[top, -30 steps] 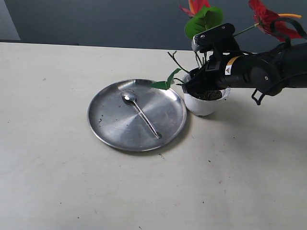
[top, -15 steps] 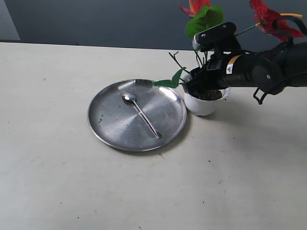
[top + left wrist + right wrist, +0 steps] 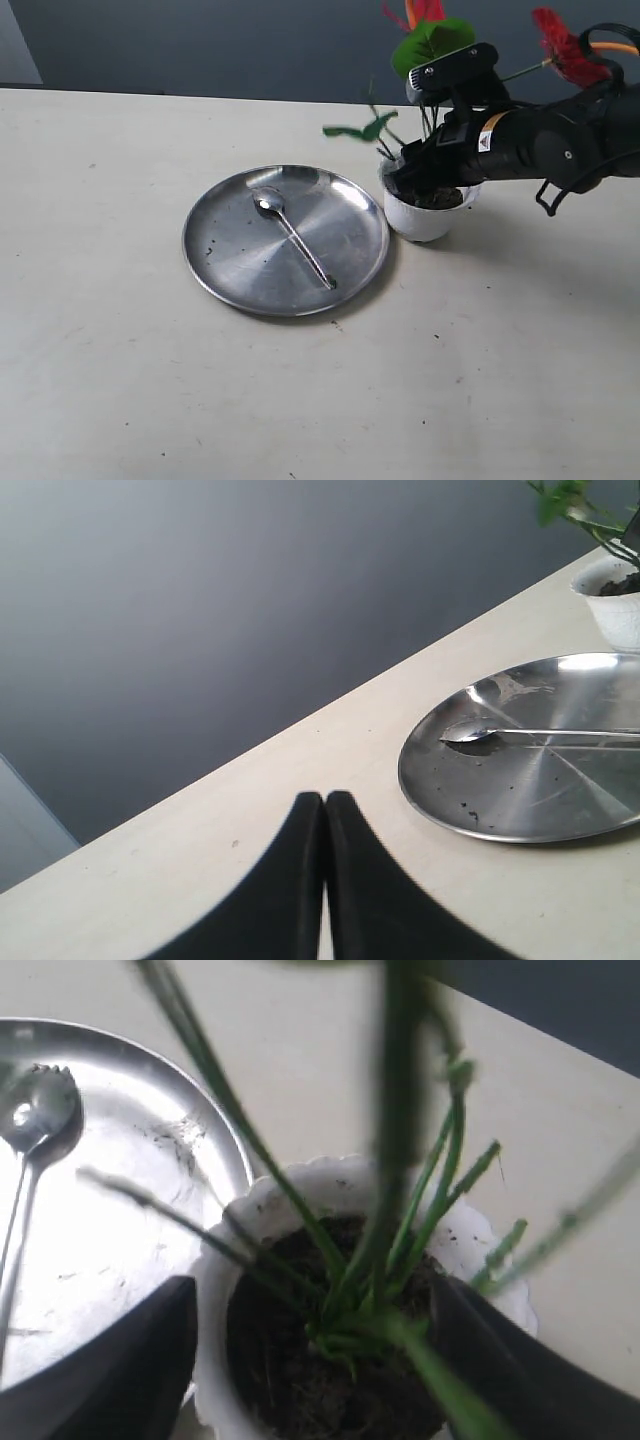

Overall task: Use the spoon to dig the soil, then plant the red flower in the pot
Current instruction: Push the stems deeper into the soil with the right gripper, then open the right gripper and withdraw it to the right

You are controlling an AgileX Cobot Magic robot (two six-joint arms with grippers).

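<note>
Standing rooted in the soil (image 3: 300, 1360) of the pot (image 3: 420, 218), the red flower (image 3: 432, 40) is straddled by the released right end effector (image 3: 415, 178). Spoon (image 3: 290, 232) rests on plate (image 3: 220, 280), pot's 9 o'clock. Left end effector (image 3: 325, 810) clenched, empty, above the bench (image 3: 100, 380).

Soft, even light fills the exterior view; the steel plate (image 3: 286, 240) casts a thin shadow toward the camera and shows pale glare along its far rim. In the right wrist view the green stems (image 3: 390, 1160) smear into blur. In the left wrist view the wall behind darkens gradually.
</note>
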